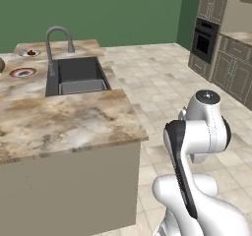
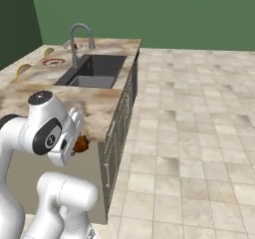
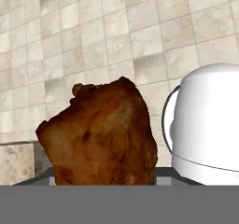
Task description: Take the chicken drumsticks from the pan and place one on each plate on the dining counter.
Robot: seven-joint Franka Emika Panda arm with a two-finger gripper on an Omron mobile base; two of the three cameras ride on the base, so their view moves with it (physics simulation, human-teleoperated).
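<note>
I hold a drumstick (image 3: pixel 100 134) clamped in the gripper (image 2: pixel 78 144), jaws closed on it. Risk: it slips out over the floor, since both plates (image 1: pixel 22 72) sit far across the dining counter (image 1: pixel 64 119).

We see the dining counter (image 1: pixel 69 122), a long island with a beige-brown marbled stone top and grey-beige sides, standing on a pale tiled floor (image 2: pixel 199 133). A dark sink (image 1: pixel 78 76) is set into its top, with a curved grey faucet (image 1: pixel 53 43) rising at the basin's left edge. Two plates lie on the stone beyond and beside the sink: the red-rimmed plate (image 1: pixel 22 73) nearer us, and the grey-white plate (image 1: pixel 29 53) farther back, with something small and dark on it.
</note>
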